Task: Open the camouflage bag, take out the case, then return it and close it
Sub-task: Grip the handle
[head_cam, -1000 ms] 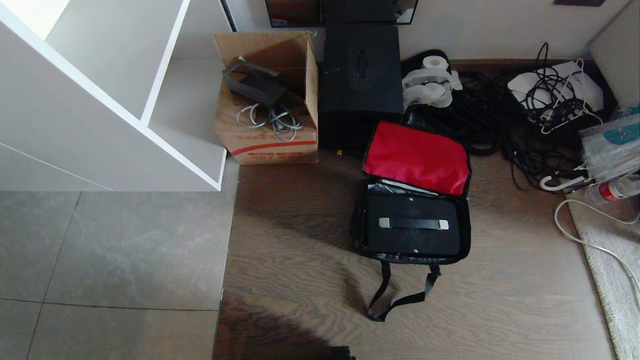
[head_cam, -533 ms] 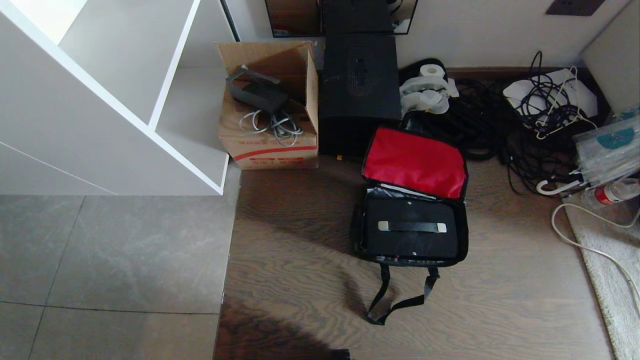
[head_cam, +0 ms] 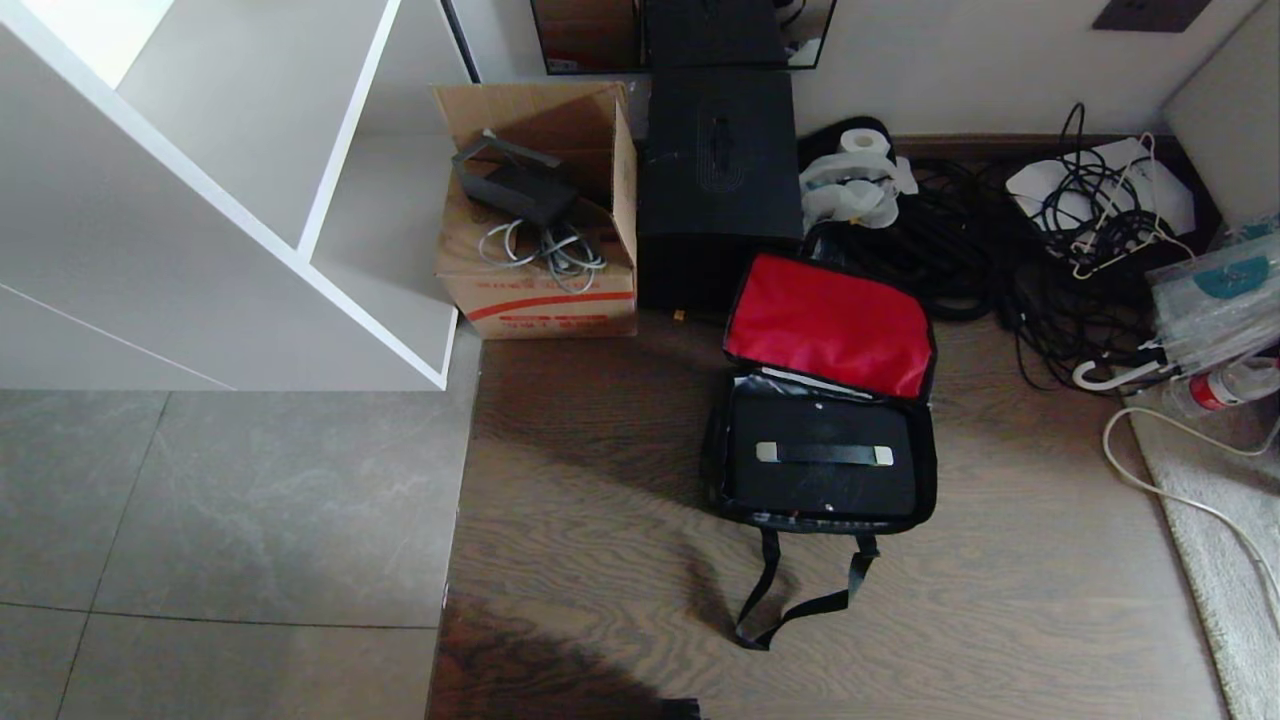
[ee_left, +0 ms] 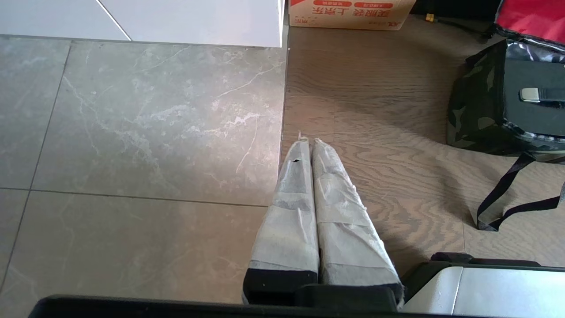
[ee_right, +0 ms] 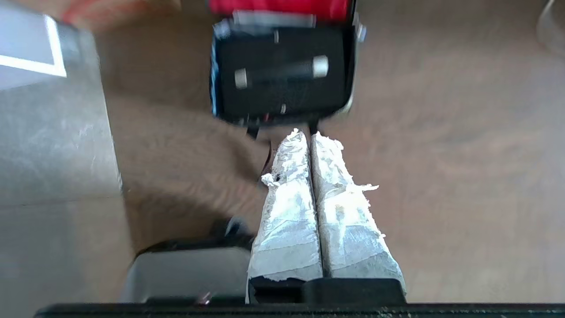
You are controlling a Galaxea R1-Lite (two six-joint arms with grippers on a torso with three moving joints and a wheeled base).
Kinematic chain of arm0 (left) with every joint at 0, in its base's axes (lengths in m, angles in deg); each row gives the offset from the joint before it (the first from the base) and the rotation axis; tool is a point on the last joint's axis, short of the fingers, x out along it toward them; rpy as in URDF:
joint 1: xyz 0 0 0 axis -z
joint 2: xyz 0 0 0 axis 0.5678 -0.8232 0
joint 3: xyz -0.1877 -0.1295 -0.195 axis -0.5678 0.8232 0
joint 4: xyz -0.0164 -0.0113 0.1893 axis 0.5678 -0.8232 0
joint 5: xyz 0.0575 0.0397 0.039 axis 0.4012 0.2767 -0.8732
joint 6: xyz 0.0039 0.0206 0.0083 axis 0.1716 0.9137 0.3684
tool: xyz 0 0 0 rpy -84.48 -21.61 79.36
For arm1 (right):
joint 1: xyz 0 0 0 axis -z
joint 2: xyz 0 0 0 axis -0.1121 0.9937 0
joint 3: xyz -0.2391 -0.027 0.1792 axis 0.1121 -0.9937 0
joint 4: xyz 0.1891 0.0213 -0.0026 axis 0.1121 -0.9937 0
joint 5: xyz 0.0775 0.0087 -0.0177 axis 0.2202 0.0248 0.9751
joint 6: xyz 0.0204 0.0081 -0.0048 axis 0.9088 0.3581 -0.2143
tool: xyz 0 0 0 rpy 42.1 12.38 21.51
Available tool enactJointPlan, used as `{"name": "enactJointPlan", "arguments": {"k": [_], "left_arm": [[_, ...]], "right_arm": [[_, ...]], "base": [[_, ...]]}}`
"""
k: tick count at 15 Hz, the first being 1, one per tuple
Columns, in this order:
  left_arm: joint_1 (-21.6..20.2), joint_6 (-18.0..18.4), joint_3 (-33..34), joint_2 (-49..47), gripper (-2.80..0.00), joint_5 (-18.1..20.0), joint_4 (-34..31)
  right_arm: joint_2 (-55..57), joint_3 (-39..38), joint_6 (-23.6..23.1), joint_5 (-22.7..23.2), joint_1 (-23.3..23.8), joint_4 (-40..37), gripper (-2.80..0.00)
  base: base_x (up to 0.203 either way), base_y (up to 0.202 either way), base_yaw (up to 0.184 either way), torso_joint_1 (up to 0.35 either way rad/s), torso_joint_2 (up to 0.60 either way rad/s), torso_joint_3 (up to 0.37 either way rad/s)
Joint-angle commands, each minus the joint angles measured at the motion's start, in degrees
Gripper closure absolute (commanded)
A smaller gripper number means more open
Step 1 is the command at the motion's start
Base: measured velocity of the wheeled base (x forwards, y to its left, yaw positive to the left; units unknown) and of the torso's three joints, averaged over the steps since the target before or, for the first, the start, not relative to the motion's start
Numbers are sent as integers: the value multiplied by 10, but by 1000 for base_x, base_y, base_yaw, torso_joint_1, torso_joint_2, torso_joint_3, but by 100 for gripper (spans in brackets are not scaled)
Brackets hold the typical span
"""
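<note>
The camouflage bag [head_cam: 714, 470] lies open on the wood floor, its red-lined lid [head_cam: 828, 325] folded back toward the wall. Inside it lies the case [head_cam: 820, 485], flat and black, with its strap handle [head_cam: 825, 454] on silver brackets facing up. The bag's black webbing strap [head_cam: 800, 603] trails on the floor in front. Neither gripper shows in the head view. My left gripper [ee_left: 307, 141] is shut and empty over the floor, the bag's camouflage side [ee_left: 474, 101] off to one side. My right gripper [ee_right: 307, 134] is shut and empty, pointing at the case [ee_right: 282, 90] from well short of the bag's front edge.
Behind the bag stand a tall black box [head_cam: 718, 180] and a brown carton [head_cam: 540, 270] holding cables. A tangle of black cables [head_cam: 990, 250] and a paper roll [head_cam: 862, 140] lie at the back right. A white shelf unit [head_cam: 250, 200] stands left, a rug [head_cam: 1220, 530] right.
The whole head picture shifted slightly down and then settled, so the camera moved. The bag and the case lie where they were on the floor.
</note>
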Motion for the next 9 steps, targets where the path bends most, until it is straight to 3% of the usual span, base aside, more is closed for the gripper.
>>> {"name": "enactJointPlan", "arguments": {"k": [1,3,5,9], "left_arm": [[0,0,0,0,0,0,0],[0,0,0,0,0,0,0],[0,0,0,0,0,0,0],[0,0,0,0,0,0,0]], "right_arm": [[156,34,7,4,-4,-8,0],[253,21,-9,4,-12,-5,0],[347,3,-54,7,-17,20,0],[542,-7,-99,1,-54,164,0]], "base": [[0,0,0,0,0,0],[0,0,0,0,0,0],[0,0,0,0,0,0],[0,0,0,0,0,0]]}}
